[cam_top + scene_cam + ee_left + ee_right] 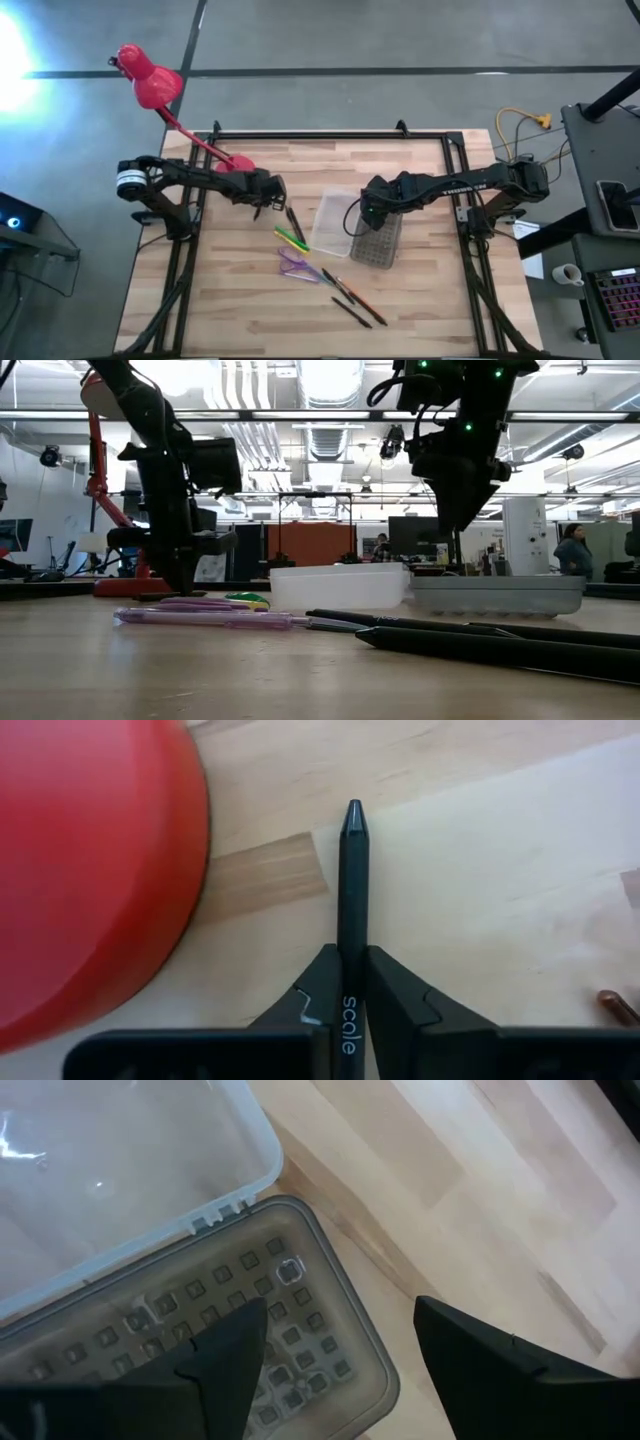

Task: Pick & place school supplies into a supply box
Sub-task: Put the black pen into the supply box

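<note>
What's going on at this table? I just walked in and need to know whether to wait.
The robot is packing school supplies into a clear supply box, which lies open mid-table with its grey lid beside it. The left end effector is shut on a black pen beside the red lamp's base. The right end effector hovers open over the lid. The box looks empty; other pens, pencils and purple scissors lie on the table.

Your left gripper [352, 982] has its jaws clamped tight; your right gripper [340, 1350] hovers, jaws spread.
</note>
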Tool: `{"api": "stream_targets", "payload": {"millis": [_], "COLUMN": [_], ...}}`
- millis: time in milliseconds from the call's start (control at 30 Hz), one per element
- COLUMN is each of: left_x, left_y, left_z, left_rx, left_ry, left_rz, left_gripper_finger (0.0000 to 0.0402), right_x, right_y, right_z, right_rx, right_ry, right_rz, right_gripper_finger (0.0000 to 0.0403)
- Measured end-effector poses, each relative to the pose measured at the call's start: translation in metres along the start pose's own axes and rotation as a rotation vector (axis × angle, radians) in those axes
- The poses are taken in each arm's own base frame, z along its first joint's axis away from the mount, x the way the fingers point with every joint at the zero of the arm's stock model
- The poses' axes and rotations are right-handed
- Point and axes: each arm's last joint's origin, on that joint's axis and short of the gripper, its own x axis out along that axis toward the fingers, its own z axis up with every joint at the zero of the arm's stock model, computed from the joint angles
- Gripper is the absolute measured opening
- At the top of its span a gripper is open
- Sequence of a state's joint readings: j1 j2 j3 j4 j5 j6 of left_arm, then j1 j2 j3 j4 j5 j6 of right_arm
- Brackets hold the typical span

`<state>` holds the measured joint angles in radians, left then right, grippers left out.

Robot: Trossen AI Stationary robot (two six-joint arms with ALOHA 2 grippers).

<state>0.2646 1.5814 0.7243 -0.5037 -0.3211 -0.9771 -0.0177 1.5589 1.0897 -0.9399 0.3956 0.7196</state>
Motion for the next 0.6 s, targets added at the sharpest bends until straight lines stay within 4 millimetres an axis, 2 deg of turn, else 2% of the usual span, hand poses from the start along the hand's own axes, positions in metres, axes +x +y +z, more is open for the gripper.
{"api": "stream_targets", "payload": {"millis": [167, 333, 467, 533, 600], "left_x": [-0.02, -0.072, -0.112, -0.125, -0.128], "left_y": [-0.013, -0.031, -0.054, -0.068, -0.082], "left_z": [0.006, 0.028, 0.045, 0.052, 0.056], "left_rx": [0.046, 0.018, -0.002, -0.009, -0.007], "left_ry": [0.017, -0.115, -0.205, -0.239, -0.249], "left_rz": [-0.133, -0.317, -0.466, -0.52, -0.534], "left_gripper_finger": [0.0012, 0.0012, 0.0012, 0.0012, 0.0012], "right_x": [0.0, 0.0, 0.0, 0.001, 0.001], "right_y": [0.0, 0.0, 0.0, 0.0, -0.001], "right_z": [0.0, -0.001, -0.001, -0.001, -0.002], "right_rx": [-0.021, -0.001, 0.069, 0.108, 0.143], "right_ry": [0.006, 0.011, 0.013, 0.016, 0.018], "right_rz": [0.008, 0.01, 0.007, 0.004, -0.001], "right_gripper_finger": [0.0244, 0.0242, 0.0242, 0.0242, 0.0241]}}
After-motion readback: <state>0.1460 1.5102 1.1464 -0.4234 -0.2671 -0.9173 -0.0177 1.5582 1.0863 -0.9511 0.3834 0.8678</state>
